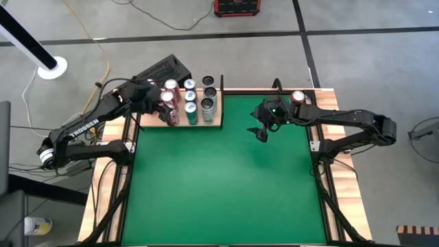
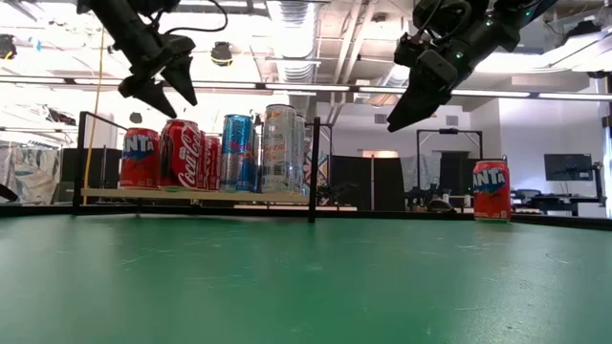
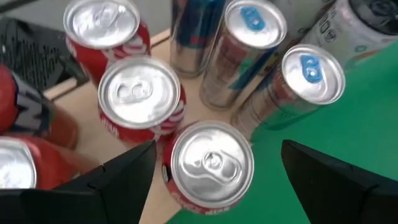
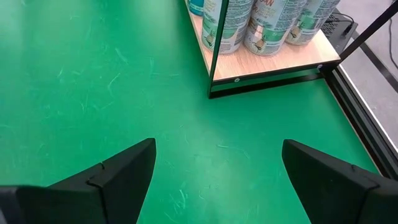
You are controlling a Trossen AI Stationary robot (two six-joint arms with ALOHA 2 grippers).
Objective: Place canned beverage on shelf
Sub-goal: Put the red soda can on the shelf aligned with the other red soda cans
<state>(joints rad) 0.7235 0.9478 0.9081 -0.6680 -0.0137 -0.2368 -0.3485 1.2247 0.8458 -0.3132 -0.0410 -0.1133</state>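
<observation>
Left gripper (image 3: 214,171) spread wide, empty, hovering above red can (image 3: 210,163) at front edge of shelf (image 1: 214,124). Shelf at table's far left corner, packed with cans. Right gripper (image 1: 261,132) splayed open, empty, above green table (image 1: 226,185). Orange can (image 1: 297,98) behind right arm, off shelf.

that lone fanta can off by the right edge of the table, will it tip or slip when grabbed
The Fanta can stands upright and fairly tall for its base, so a high sideways nudge may tip it. Its glossy round wall looks slippery. Once down, it would probably roll on the green tabletop.
</observation>
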